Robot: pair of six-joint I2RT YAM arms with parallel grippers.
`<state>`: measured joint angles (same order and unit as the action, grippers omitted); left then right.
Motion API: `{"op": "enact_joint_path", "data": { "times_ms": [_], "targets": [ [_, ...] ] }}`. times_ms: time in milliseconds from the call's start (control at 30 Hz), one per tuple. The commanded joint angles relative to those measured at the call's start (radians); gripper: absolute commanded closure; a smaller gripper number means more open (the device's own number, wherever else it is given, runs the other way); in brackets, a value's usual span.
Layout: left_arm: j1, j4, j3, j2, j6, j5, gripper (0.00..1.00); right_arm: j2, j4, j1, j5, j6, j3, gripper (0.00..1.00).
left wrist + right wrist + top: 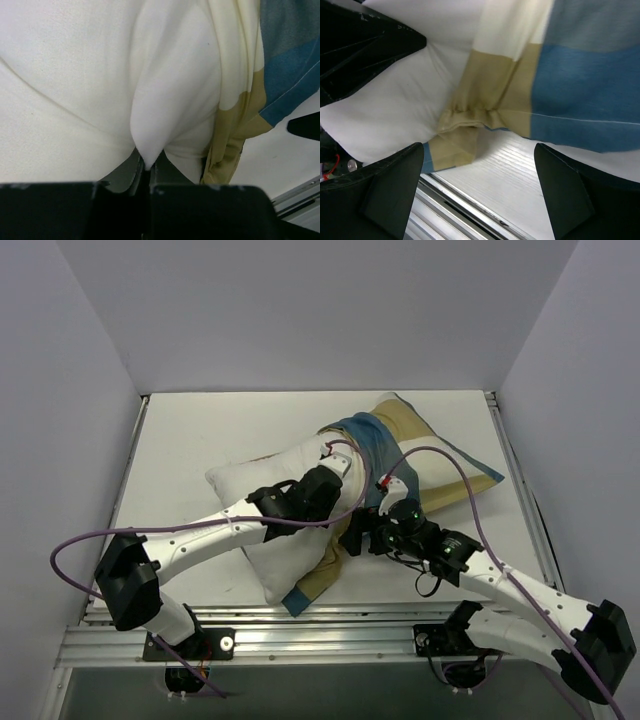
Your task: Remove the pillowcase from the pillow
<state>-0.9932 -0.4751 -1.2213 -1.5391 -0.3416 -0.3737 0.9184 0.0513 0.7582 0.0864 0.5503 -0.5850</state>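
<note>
We note the left gripper [146,167] pinched on a pillow [75,75] fold, the right gripper [479,150] gaping wide near the pillowcase [580,90].

White tabletop [190,440], plain pale grey walls [300,310] enclosing it at the back and both sides, aluminium rails [320,635] along its near edge, even diffuse light throughout

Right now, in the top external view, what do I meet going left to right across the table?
Bare white end of the pillow → left gripper, pinching a fold of it → bunched pillowcase.
</note>
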Motion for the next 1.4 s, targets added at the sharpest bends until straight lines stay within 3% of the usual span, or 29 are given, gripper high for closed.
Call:
{"op": "enact_joint_path", "data": {
  "times_ms": [0, 200, 400, 500, 533, 633, 667, 800, 1200, 1367],
  "targets": [
    [0.007, -0.052, -0.093, 0.017, -0.046, 0.022, 0.98, 0.063, -0.119, 0.052, -0.051, 0.054, -0.003, 0.13],
    [0.007, -0.112, -0.174, 0.028, -0.05, 0.004, 0.98, 0.149, -0.189, 0.101, -0.089, 0.092, 0.001, 0.16],
    [0.007, -0.132, -0.196, 0.039, -0.046, 0.002, 0.98, 0.209, -0.237, 0.102, -0.165, 0.103, 0.017, 0.34],
    [0.008, -0.146, -0.192, 0.053, -0.043, -0.002, 0.98, 0.223, -0.228, 0.101, -0.198, 0.096, 0.011, 0.57],
    [0.016, -0.152, -0.185, 0.057, -0.042, -0.004, 0.98, 0.223, -0.216, 0.101, -0.211, 0.092, 0.008, 0.71],
    [0.037, -0.18, -0.169, 0.103, -0.039, 0.002, 0.98, 0.197, -0.159, 0.095, -0.284, 0.077, 0.002, 0.92],
    [0.053, -0.187, -0.153, 0.114, -0.036, 0.009, 0.98, 0.186, -0.124, 0.08, -0.306, 0.074, 0.001, 0.94],
    [0.088, -0.272, -0.136, 0.177, -0.02, 0.051, 0.98, 0.126, -0.059, -0.043, -0.343, 0.05, 0.005, 1.0],
    [0.119, -0.532, -0.112, 0.456, 0.004, 0.367, 0.98, 0.1, -0.014, -0.447, -0.297, 0.037, -0.022, 1.0],
    [0.126, -0.594, -0.035, 0.591, -0.026, 0.43, 0.98, 0.109, -0.031, -0.644, -0.242, 0.063, -0.035, 1.0]
  ]
}}
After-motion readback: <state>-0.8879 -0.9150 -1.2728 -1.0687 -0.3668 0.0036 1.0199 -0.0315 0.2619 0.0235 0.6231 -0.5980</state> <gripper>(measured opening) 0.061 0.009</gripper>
